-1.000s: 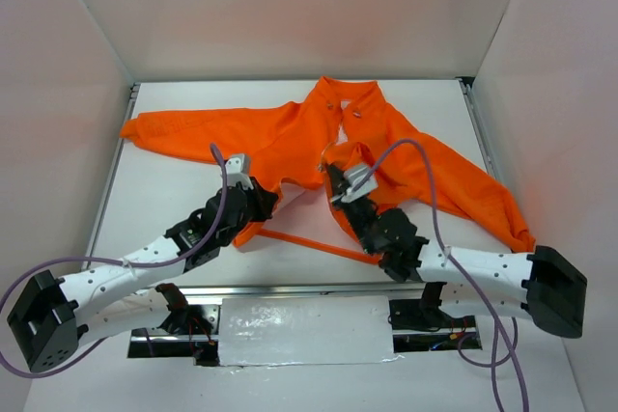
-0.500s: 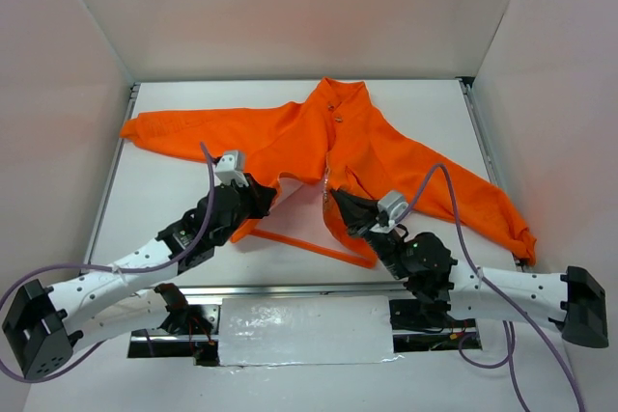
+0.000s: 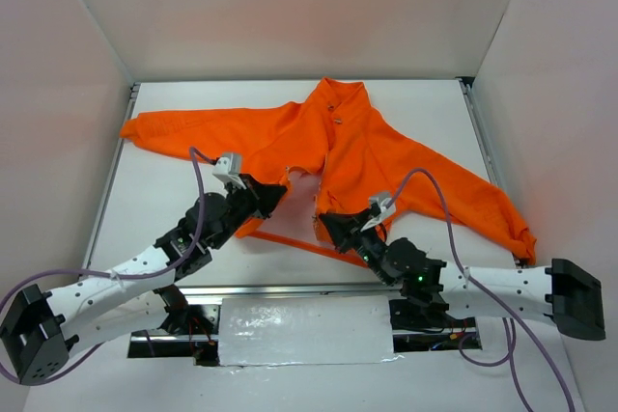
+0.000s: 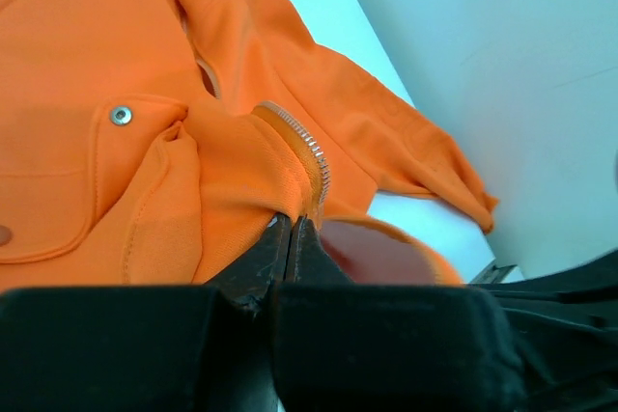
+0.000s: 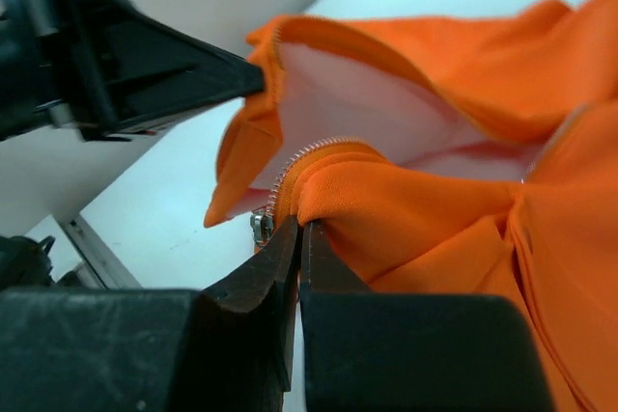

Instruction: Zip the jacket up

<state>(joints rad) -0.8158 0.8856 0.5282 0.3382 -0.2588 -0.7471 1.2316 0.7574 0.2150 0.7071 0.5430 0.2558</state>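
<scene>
The bright orange jacket (image 3: 386,147) lies spread on the white table, collar at the far side, front open at the bottom. My left gripper (image 3: 278,192) is shut on the left front edge beside its pale zipper teeth (image 4: 307,150); a pocket snap (image 4: 121,115) shows to the left. My right gripper (image 3: 325,224) is shut on the right front edge, in the right wrist view (image 5: 301,227) just beside the metal zipper slider (image 5: 261,227). The pale lining (image 5: 367,123) shows between the two edges. The left gripper's fingers (image 5: 179,69) appear in the right wrist view.
Pale walls enclose the table on the left, back and right. A metal rail (image 3: 290,288) and a foil-covered plate (image 3: 304,330) lie along the near edge. The jacket's hem strip (image 3: 299,241) lies on the table, nearer than the two grippers' fingertips.
The right gripper has pulled its jacket edge nearer and to the left, flattening the right front. The left gripper has shifted slightly right and up, still holding its edge.
</scene>
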